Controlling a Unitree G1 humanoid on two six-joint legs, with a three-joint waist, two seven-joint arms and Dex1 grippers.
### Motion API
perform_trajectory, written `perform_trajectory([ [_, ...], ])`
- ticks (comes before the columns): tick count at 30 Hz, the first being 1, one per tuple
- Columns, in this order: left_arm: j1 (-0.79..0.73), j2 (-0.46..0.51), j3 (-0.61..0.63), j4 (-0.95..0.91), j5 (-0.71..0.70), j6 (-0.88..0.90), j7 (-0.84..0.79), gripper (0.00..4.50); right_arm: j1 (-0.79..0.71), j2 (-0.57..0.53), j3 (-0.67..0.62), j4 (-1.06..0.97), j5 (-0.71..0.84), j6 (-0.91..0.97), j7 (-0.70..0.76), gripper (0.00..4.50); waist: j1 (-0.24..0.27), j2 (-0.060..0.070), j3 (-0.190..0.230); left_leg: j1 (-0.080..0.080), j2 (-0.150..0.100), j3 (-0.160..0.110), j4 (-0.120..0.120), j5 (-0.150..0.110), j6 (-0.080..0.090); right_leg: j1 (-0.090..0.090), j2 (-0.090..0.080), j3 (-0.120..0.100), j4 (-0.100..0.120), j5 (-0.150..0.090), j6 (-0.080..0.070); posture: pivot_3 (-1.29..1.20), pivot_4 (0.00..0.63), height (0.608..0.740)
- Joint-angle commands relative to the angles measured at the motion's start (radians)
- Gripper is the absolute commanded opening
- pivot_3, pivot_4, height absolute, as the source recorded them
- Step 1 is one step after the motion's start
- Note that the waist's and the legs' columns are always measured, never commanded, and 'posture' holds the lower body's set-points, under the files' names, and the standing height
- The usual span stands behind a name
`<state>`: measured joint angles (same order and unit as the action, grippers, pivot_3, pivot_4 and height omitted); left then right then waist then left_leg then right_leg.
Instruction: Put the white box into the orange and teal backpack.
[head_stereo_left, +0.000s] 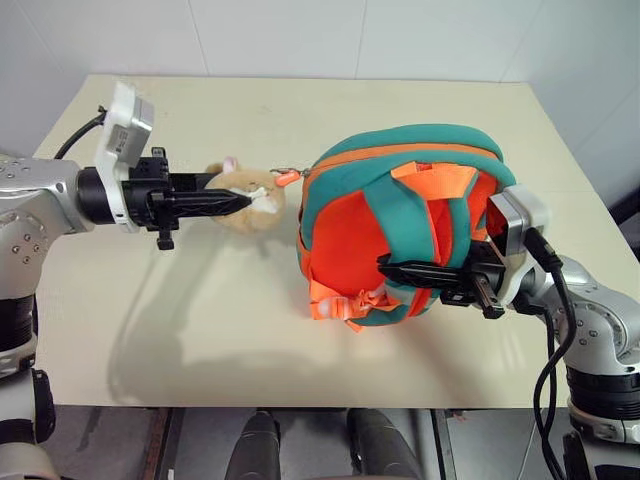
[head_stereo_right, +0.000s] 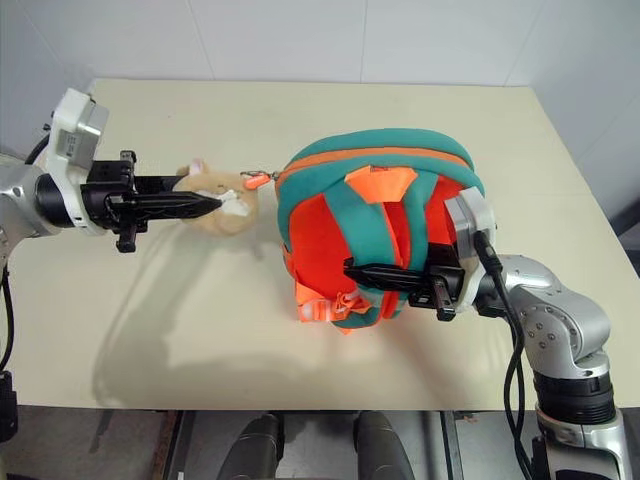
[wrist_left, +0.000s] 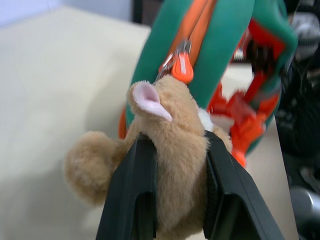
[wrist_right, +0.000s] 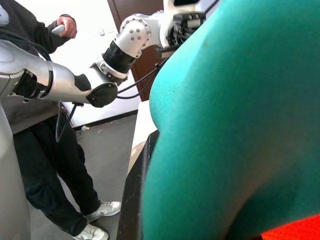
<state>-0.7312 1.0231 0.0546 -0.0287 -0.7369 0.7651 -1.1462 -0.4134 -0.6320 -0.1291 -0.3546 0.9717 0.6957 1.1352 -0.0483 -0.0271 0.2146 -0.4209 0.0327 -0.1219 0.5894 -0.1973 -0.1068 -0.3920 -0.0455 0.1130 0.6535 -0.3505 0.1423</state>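
The orange and teal backpack stands upright on the table with its straps facing me, right of centre. Its tan plush charm hangs off an orange zipper pull on the left side. My left gripper reaches in from the left and is shut on the charm; in the left wrist view both black fingers squeeze the plush. My right gripper comes in from the right, shut on a teal strap low on the pack. The white box is out of view.
The beige table has its front edge close to me and a white wall behind. In the right wrist view, a person in dark clothes stands on the floor beyond the table's left side.
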Motion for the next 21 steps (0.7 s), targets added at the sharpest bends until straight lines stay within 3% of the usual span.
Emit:
perform_trajectory([
  [1,0.011,0.031,-0.063,0.093,0.111,-0.047,-0.081,0.67,0.016,-0.002,-0.05,-0.034,0.026,-0.029,-0.01,0.0,-0.003,0.0,0.0,0.0,0.0,0.0,0.0,0.0,0.0,0.0,0.0,0.0,0.0,0.0,0.0,0.0,0.15,0.74],
  [11,-0.072,-0.012,-0.314,0.316,0.411,-0.247,-0.223,0.64,0.022,-0.002,-0.043,-0.041,0.024,-0.03,-0.028,0.0,-0.008,0.0,0.0,0.0,0.0,0.0,0.0,0.0,0.0,0.0,0.0,0.0,0.001,0.0,0.0,0.0,0.15,0.74],
  [15,-0.116,-0.085,-0.402,0.433,0.542,-0.352,-0.22,0.64,0.019,-0.017,-0.019,-0.038,-0.007,-0.021,-0.038,0.0,-0.005,0.0,0.0,0.0,0.0,0.0,0.0,0.0,0.0,0.0,0.0,0.0,0.001,0.0,0.0,0.0,0.15,0.74],
  [21,-0.165,-0.196,-0.342,0.539,0.561,-0.455,-0.17,0.63,0.007,-0.022,-0.014,-0.037,-0.021,-0.018,-0.039,0.0,-0.005,0.0,0.0,0.0,0.0,0.0,0.002,0.0,0.001,0.001,0.0,0.0,0.003,0.0,0.0,0.0,0.15,0.74],
])
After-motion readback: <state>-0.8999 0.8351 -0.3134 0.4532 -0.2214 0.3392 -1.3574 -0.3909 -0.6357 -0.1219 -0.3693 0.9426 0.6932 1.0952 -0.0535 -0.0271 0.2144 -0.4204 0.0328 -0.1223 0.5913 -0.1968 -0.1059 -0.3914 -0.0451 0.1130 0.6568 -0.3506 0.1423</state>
